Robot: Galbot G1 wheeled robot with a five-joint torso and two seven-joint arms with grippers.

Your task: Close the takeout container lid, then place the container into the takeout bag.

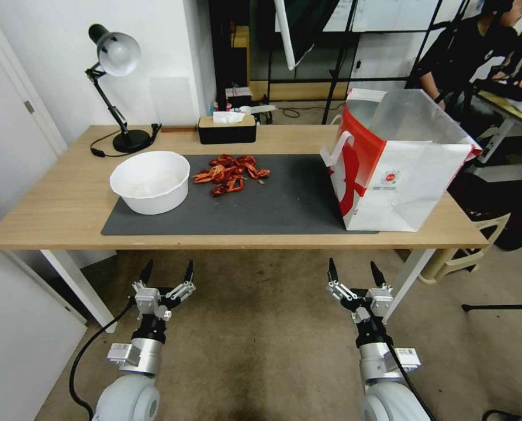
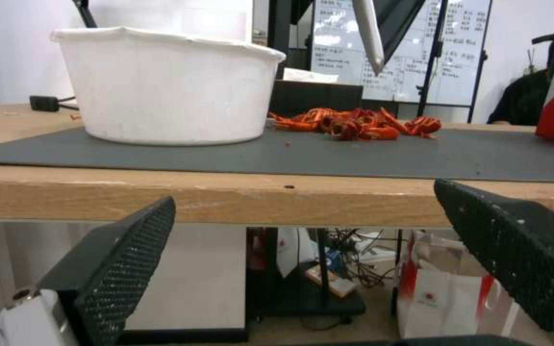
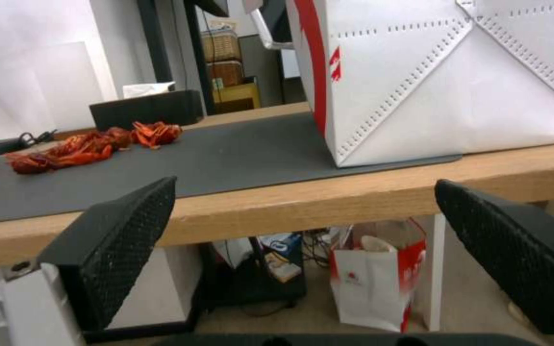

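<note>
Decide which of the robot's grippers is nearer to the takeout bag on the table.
The right. The right gripper hangs open below the table's front edge, just left of the takeout bag. The left gripper, also open, sits far off to the left, below the white bowl.

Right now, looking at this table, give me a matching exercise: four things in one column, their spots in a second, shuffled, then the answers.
Things:
1. white bowl
2. takeout bag
3. desk lamp
4. red scraps

Places:
A. right end of the mat
B. back left corner of the table
C. left end of the mat
D. mat's middle, toward the back

Pairs: 1-C, 2-A, 3-B, 4-D
</note>
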